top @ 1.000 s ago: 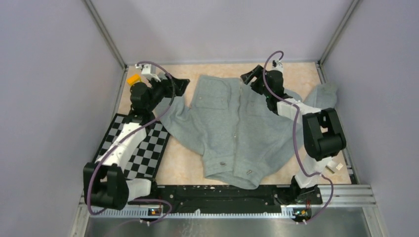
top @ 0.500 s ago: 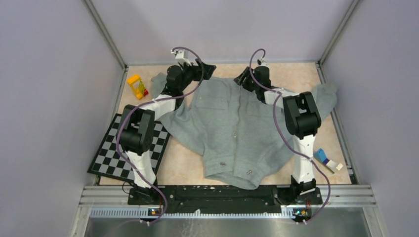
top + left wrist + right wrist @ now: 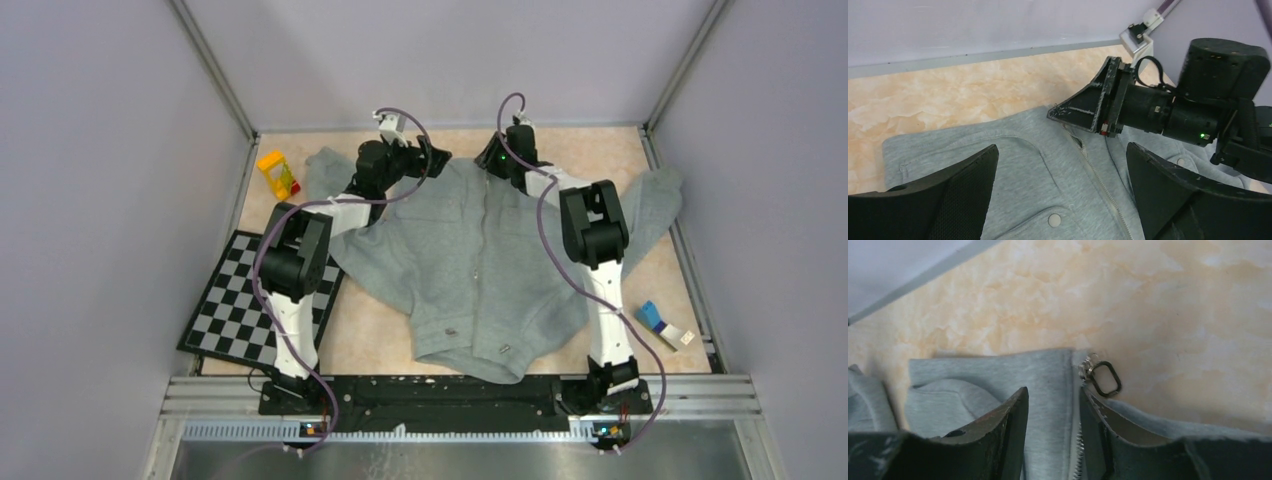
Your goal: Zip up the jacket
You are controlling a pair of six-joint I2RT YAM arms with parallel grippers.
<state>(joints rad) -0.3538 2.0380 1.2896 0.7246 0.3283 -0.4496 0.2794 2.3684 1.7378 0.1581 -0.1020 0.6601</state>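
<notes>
The grey fleece jacket point(image 3: 470, 260) lies flat, collar at the far side. Its centre zipper point(image 3: 1093, 170) looks closed up to the collar. The slider and its ring pull point(image 3: 1105, 377) lie at the collar's top edge on the table. My right gripper point(image 3: 490, 160) hovers at the collar top with its fingers point(image 3: 1013, 425) a little apart, straddling the zipper strip, and the ring pull lies just beyond the tips. It also shows in the left wrist view point(image 3: 1083, 107). My left gripper point(image 3: 435, 158) is wide open and empty above the left chest, near a snap button point(image 3: 1054, 219).
A yellow toy point(image 3: 278, 173) sits at the far left. A checkerboard mat point(image 3: 240, 310) lies at the near left. A small blue and white object point(image 3: 660, 322) lies at the near right. Grey walls close in the far edge and both sides.
My left arm has swung from the far left over to the jacket's collar. My right gripper has shifted slightly left along the collar top. The jacket has barely moved.
</notes>
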